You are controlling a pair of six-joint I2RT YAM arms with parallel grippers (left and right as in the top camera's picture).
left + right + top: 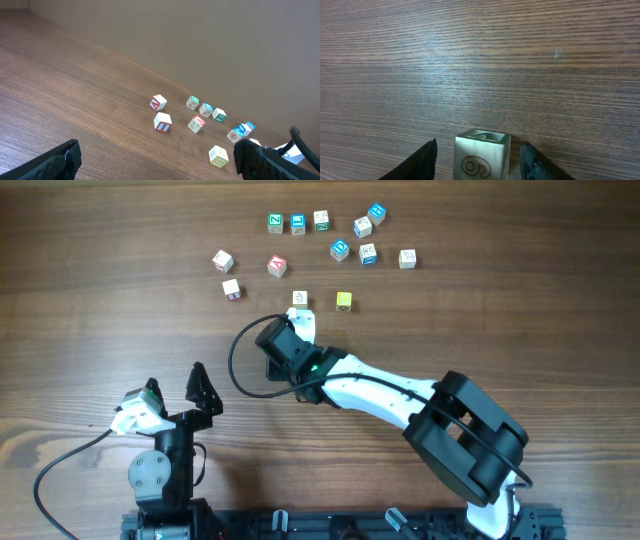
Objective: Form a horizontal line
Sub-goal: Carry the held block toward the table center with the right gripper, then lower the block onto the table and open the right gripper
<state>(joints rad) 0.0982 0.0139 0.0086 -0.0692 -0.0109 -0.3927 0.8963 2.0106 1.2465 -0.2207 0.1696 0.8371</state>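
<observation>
A cream cube [481, 157] with a red mark on its near face stands on the table between my right gripper's [479, 146] fingers. There is a gap on each side, so the jaws are open and nothing is held. From overhead, a cream cube [300, 298] sits just past the right gripper [299, 311], and a yellow cube [344, 301] lies level with it to the right. The cream cube past the right gripper also shows in the left wrist view. My left gripper [175, 387] is wide open and empty at the front left, far from the cubes.
Loose cubes are scattered at the back: red-marked ones [231, 289] on the left, and blue- and green-faced ones [340, 249] in the middle. A cream cube [407, 258] lies at the right. A black cable [240, 365] loops beside the right arm.
</observation>
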